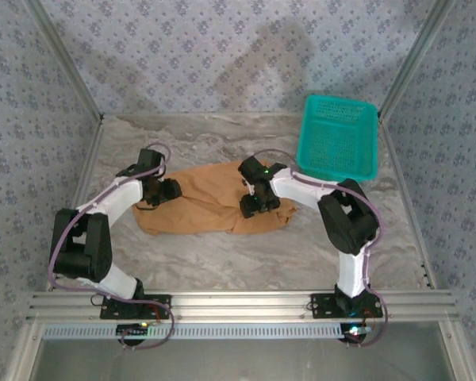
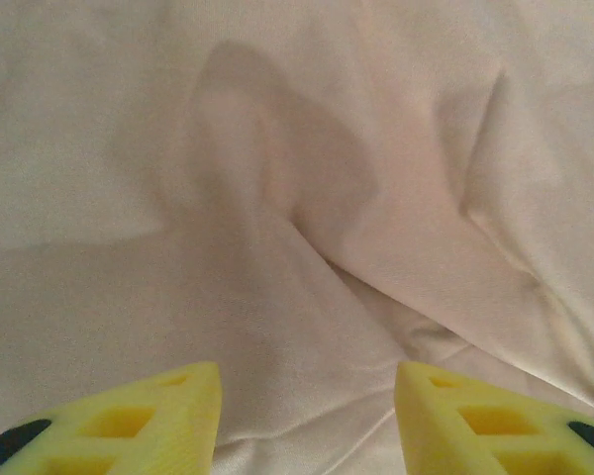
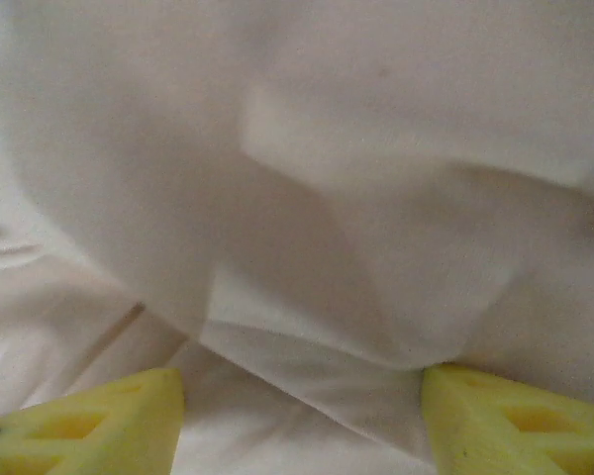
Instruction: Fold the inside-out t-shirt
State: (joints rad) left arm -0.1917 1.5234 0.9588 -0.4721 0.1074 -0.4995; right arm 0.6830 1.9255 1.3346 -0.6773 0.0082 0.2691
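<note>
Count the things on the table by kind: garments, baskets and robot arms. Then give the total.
Garments: 1 (tan t-shirt)
Baskets: 1 (teal basket)
Robot arms: 2 (left arm, right arm)
Total: 4

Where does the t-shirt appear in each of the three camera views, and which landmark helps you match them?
Top external: the t-shirt lies bunched in the middle of the table.
Left wrist: its pale, creased cloth lies just ahead of the left gripper.
Right wrist: its folded cloth lies just ahead of the right gripper.
Shared landmark: the grippers, seen from above at the shirt's left and right parts.
</note>
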